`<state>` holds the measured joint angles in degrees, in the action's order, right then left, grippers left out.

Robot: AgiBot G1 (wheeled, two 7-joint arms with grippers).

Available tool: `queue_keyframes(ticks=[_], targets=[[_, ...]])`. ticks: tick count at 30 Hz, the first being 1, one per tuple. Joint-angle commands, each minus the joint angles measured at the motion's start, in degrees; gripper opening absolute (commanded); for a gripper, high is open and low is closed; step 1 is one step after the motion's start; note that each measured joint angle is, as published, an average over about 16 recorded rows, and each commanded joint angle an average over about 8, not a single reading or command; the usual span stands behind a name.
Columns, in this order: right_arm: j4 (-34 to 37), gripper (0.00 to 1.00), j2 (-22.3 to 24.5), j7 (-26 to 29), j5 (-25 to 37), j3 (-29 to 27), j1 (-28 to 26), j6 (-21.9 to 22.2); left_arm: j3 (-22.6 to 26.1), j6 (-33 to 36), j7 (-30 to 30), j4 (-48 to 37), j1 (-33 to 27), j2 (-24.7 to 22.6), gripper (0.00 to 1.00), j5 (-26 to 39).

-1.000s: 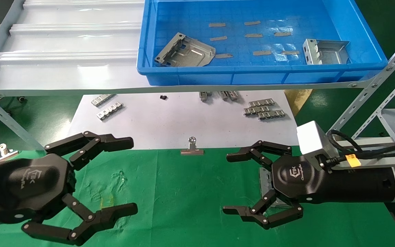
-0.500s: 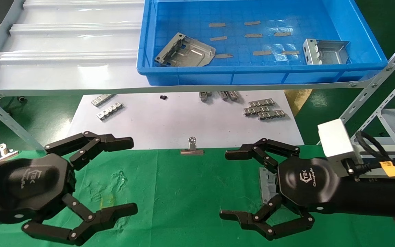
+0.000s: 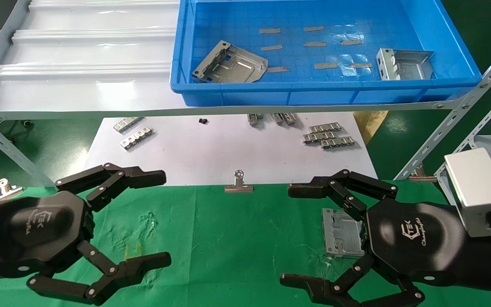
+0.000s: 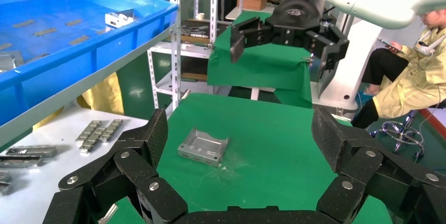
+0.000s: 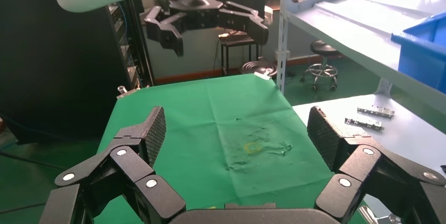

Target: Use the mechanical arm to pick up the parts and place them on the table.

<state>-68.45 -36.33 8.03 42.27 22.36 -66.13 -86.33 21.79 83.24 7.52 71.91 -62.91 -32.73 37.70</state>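
Observation:
One silver-grey part [image 3: 341, 232] lies flat on the green table [image 3: 228, 238]; it also shows in the left wrist view [image 4: 203, 146]. My right gripper [image 3: 288, 234] is open and empty, its palm just right of that part, with fingers spread on either side and not touching it. Two more parts [image 3: 230, 64] [image 3: 405, 64] lie in the blue tray [image 3: 322, 96] on the shelf. My left gripper [image 3: 164, 217] is open and empty over the table's left side. In its own view the right gripper [image 5: 236, 129] faces bare green cloth.
A white sheet [image 3: 228, 149] lies beyond the cloth with ribbed metal strips [image 3: 328, 135] [image 3: 136, 135] on it. A silver binder clip [image 3: 239, 184] sits at the cloth's far edge. The shelf's front rail [image 3: 79, 113] and its slanted struts [image 3: 454, 123] cross above the work area.
My right arm has drawn back to the right and toward the near edge, open the whole time, uncovering the part lying on the cloth. The left arm has not moved.

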Motion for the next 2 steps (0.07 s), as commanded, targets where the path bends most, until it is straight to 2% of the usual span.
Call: queue_keyframes(ticks=[1, 2], targets=[[-2.85, 1.0, 0.73, 1.52, -0.23, -3.52, 2.54, 0.35, 0.0, 0.0, 0.0, 0.0, 0.0, 0.0, 1.0, 0.0], [-3.27, 1.0, 0.83, 1.74, -0.26, -4.04, 2.91, 0.41, 0.0, 0.0, 0.0, 0.0, 0.0, 0.0, 1.0, 0.0]])
